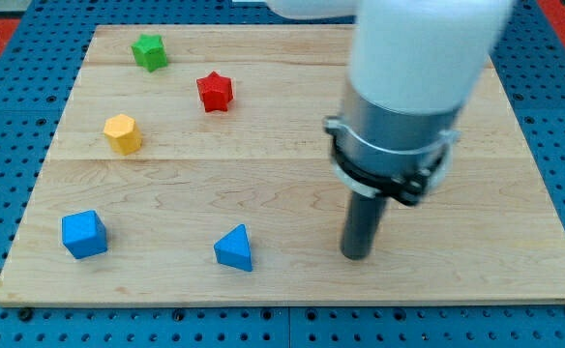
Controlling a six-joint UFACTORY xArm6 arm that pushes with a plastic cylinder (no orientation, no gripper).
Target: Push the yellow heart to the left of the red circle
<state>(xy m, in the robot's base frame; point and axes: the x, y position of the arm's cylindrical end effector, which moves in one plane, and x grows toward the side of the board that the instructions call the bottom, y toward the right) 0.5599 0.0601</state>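
Around my tip: nothing is held; blue triangle lies nearest, leftward.
Yellow heart: not seen; possibly hidden behind the arm.
Red circle: not seen.
Handling: judged light, stiff, easily slid; best pushed at its side.

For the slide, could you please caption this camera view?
My tip rests right of the blue triangle, far from the yellow block; no red circle visible.

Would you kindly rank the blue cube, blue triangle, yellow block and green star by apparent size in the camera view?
1. Blue cube
2. Blue triangle
3. Yellow block and green star: alike, unranked.
The blue ones lie toward the view's bottom, perhaps nearer the camera, so true sizes are unsure.
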